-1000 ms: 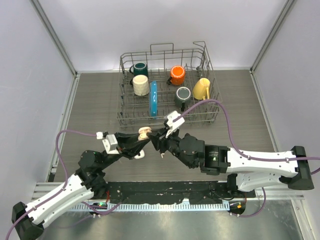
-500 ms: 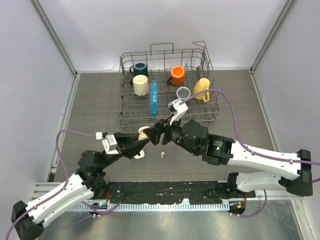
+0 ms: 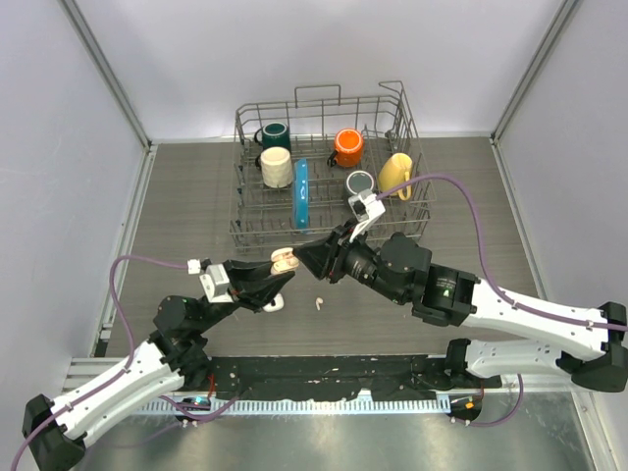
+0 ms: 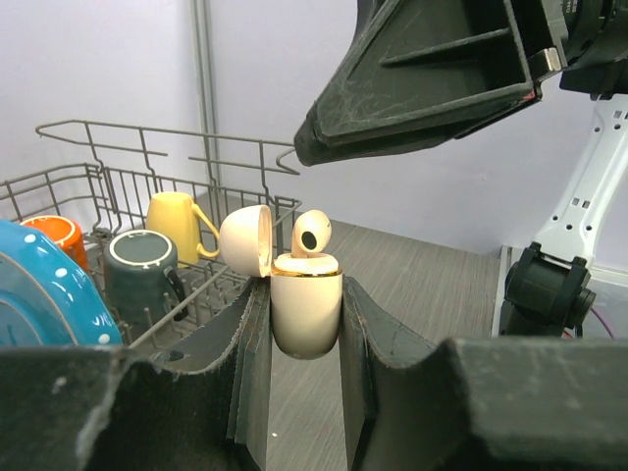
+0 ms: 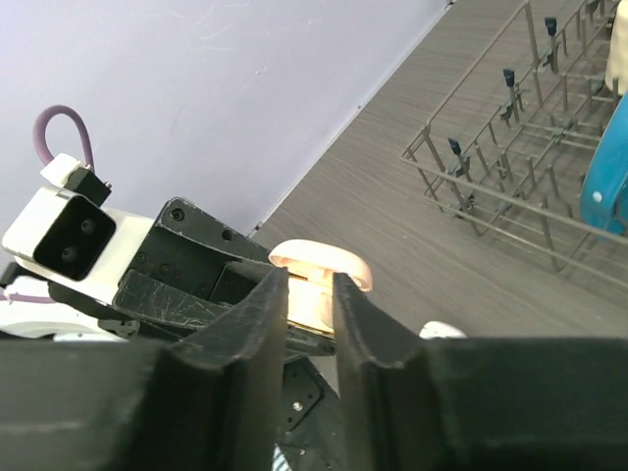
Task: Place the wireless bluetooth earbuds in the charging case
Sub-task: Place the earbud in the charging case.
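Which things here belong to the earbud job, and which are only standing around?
Job: open charging case, gripped in the left jaws; earbud sitting in it; loose earbud on the table.
Lying about: dish rack; teal mug; cream mug; orange mug; grey mug; yellow mug; blue plate.

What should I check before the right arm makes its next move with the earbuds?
1. Charging case clamped upright in the left gripper: ok.
2. Lid open: ok.
3. Earbud in the case fully seated: not ok, it stands above the rim.
4. Right gripper empty: ok, jaws slightly apart, nothing between them.
5. Loose earbud lying free of both arms: ok.
6. Second socket free: cannot tell.
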